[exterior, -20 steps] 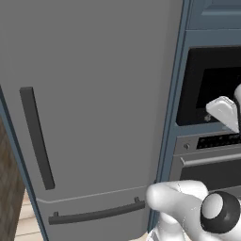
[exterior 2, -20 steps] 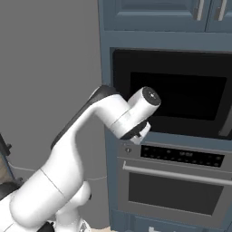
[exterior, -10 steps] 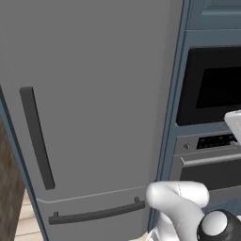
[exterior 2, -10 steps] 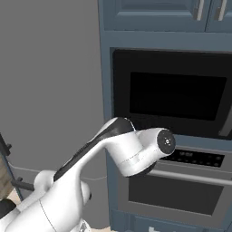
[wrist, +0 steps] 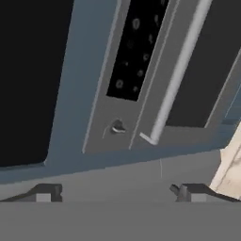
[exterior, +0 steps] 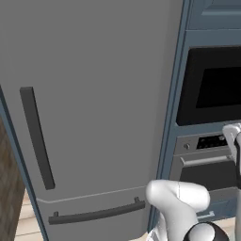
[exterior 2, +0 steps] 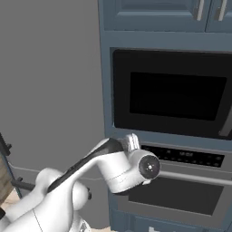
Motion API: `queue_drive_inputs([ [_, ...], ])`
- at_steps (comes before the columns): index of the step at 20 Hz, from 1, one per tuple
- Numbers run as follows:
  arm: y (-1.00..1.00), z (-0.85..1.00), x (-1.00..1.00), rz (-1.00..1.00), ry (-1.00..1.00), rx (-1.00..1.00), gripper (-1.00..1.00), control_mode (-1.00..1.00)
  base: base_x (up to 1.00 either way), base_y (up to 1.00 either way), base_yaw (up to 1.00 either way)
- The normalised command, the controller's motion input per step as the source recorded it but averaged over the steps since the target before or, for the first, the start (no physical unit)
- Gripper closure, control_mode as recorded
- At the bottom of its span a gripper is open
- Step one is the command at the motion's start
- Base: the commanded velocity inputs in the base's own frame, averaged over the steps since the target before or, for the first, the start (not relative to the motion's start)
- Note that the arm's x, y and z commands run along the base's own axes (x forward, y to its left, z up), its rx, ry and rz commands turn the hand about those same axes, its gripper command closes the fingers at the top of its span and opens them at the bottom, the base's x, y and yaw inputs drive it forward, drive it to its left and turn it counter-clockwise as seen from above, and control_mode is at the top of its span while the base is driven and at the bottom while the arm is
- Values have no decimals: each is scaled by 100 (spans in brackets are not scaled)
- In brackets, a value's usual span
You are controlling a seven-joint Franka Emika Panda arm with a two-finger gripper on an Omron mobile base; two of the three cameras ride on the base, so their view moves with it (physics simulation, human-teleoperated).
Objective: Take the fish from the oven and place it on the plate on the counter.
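Lowered arm, end effector [wrist: 117, 192] spread wide before closed oven [exterior 2: 181, 190], handle [wrist: 178, 75] slanting across.

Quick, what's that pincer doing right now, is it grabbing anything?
Pincer: open, holding nothing, pointed at the closed oven near its handle.

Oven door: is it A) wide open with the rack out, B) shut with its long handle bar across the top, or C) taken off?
B: the oven door sits flat and closed, its handle bar running just under the control strip, with no rack showing.
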Motion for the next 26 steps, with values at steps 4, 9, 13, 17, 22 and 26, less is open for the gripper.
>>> queue_drive_inputs([
  [4,-77,-82,6,-32,41,10,-100,-100,0,0,0],
  [9,-99,-47,0,-13,16,16,-100,-100,0,0,0],
  [13,-64,-14,0,0,0,15,-100,-100,0,0,0],
  [17,-13,-15,0,5,-2,15,-100,-100,0,0,0],
  [22,-5,-12,0,9,-14,19,-100,-100,0,0,0],
  [26,0,-30,4,4,-10,19,-100,-100,0,0,0],
])
